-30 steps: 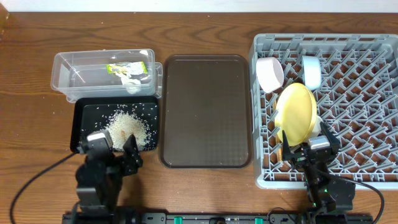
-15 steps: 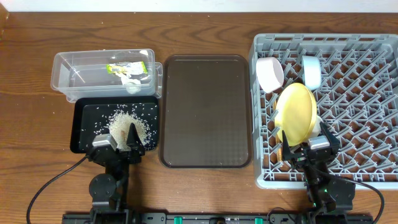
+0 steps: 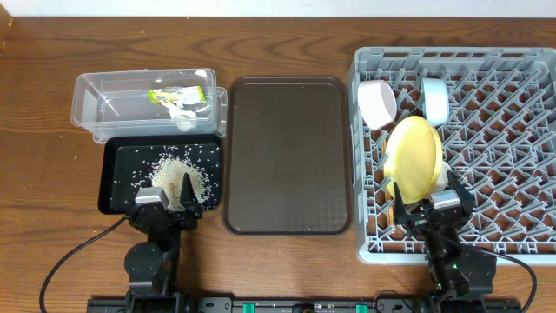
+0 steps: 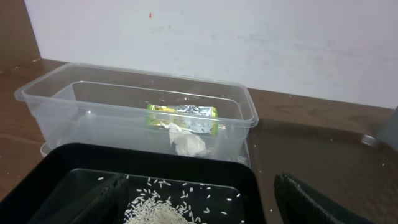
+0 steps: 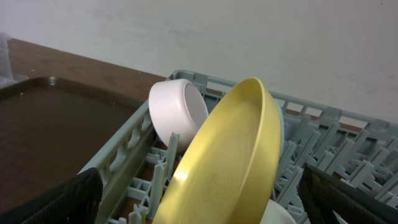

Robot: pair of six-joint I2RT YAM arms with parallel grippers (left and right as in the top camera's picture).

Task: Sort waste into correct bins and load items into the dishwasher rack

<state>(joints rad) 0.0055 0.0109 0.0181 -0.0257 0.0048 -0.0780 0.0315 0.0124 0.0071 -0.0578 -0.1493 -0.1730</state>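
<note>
The green-and-yellow wrapper [image 3: 178, 94] and white tissue [image 3: 184, 112] lie in the clear tub [image 3: 104, 103]. Rice [image 3: 178, 177] is heaped in the black tray [image 3: 122, 165]. My left gripper [image 3: 167, 205] is open and empty at that tray's front edge. The left wrist view shows the rice [image 4: 155, 208] between its fingers [image 4: 199, 205], with the wrapper [image 4: 183, 112] and tissue [image 4: 186, 142] beyond. The yellow plate [image 3: 414, 156], white bowl [image 3: 377, 103] and light-blue bowl [image 3: 434, 99] stand in the grey rack [image 3: 504, 148]. My right gripper [image 3: 430, 214] is open just before the plate [image 5: 230, 155]. I cannot make out the chopsticks.
The large brown serving tray [image 3: 287, 155] lies between the bins and the rack. A small pale cup [image 3: 444, 175] shows under the plate's front edge. The rack's left wall [image 5: 124, 158] runs beside the white bowl [image 5: 180, 112].
My left arm has turned and moved slightly forward at the black tray's front edge. The right arm and all objects have not moved.
</note>
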